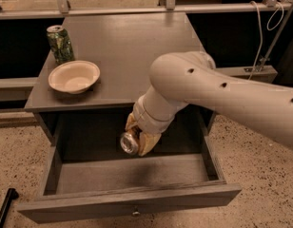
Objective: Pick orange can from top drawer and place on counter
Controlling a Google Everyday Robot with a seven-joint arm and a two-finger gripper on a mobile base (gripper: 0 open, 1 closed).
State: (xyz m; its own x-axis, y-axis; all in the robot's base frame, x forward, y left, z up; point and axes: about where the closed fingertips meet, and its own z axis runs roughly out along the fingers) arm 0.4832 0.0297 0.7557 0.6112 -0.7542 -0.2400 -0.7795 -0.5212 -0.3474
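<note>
Orange can (pixel 129 143) pinched in gripper (pixel 136 138), jaws closed on it, hanging above top drawer (pixel 137 177) floor | step: lift-out underway | next: rise past counter (pixel 137 42) lip, set down on it, avoiding white bowl (pixel 73 76)

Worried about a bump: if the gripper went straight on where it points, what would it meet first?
Likely the floor of the open grey wooden top drawer; the gripper, shut on the dented orange can, points down into it.

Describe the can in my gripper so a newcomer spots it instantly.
Look over the open top drawer below the counter. There the gripper holds the orange can, tilted, silver end toward the camera; the green can stands upright on the counter.
</note>
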